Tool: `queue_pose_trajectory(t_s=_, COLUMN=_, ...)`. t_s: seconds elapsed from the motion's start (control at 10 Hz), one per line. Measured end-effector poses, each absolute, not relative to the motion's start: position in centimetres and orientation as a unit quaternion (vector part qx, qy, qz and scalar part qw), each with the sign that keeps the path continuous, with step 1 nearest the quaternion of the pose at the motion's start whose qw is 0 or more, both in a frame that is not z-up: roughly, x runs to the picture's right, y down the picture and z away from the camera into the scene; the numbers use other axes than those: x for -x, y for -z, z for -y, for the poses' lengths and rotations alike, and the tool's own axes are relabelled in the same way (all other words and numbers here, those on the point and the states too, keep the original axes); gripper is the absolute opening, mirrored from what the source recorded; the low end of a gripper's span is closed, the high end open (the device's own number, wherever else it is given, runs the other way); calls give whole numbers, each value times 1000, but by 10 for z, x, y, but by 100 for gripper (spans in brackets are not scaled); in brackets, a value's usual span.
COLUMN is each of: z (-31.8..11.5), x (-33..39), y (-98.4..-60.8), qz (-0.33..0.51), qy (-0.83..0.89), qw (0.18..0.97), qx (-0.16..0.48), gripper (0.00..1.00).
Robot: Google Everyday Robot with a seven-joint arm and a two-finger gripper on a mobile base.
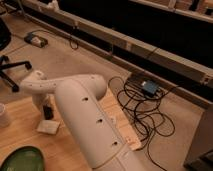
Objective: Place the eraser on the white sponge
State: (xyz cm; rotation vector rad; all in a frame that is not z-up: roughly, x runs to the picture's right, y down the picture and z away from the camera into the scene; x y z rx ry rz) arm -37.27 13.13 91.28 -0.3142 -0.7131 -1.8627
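The eraser (48, 113), a small dark block, stands left of centre in the frame, right under the claw (47, 106) and just above the white sponge (48, 127) that lies flat on the bench (75, 150). Whether the block touches the pad or hangs clear of it, I cannot tell. Whether the claw is spread or pinching the eraser, I cannot tell either, as the dark shapes run together there.

My read is that this is the grasping step, with the claw brought to the eraser and the hold not yet confirmed. The next move looks like a release, then a lift straight up so the block is not dragged.

Now the count, near to far. One green dish (22, 160) sits at the lower left corner. One big white arm (90, 125) sweeps from the bottom centre up and left to the claw. There is one white sponge and one eraser. One pale cup (4, 115) is cut by the left edge. Beyond the bench, on the floor, one tangle of black cables (145, 112) lies right of centre with one blue box (149, 87) in it. One office chair (10, 65) sits at the upper left, and one small dark device (35, 39) lies past it.
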Motion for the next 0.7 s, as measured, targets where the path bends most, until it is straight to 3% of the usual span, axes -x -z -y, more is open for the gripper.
queue_pose_trajectory(t_s=0.4, z=-137, x=374, y=-907, qz=303, qy=783, qw=527, qx=129, gripper=33)
queue_pose_trajectory(t_s=0.7, z=-134, x=376, y=-882, qz=307, qy=785, qw=525, qx=119, gripper=37)
